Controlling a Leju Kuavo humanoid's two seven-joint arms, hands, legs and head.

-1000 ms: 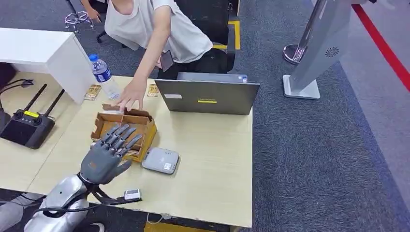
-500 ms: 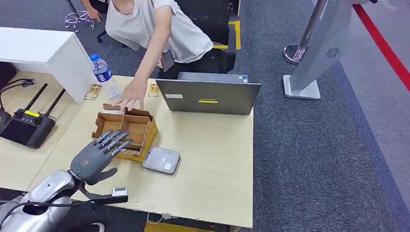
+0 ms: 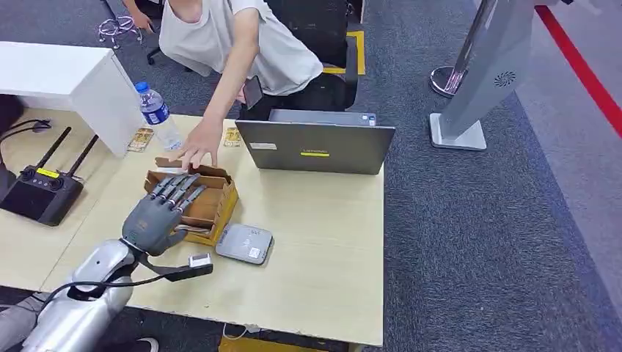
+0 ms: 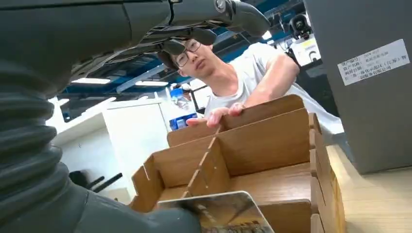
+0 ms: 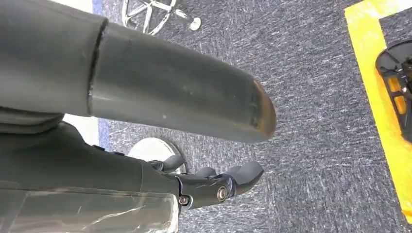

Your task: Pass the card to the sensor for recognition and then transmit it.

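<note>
Left hand [image 3: 155, 218]: fingers spread over box [image 3: 213, 209], card [image 4: 228, 213] under thumb, grip unclear. Reader [image 3: 244, 243] at box's 5 o'clock, unscanned. Right hand [image 5: 214, 187]: curled, empty.

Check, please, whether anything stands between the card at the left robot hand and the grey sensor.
Only the low wall of the divided brown cardboard box. The patterned card is by the left robot hand over that box, and the flat grey sensor sits beside it.
</note>
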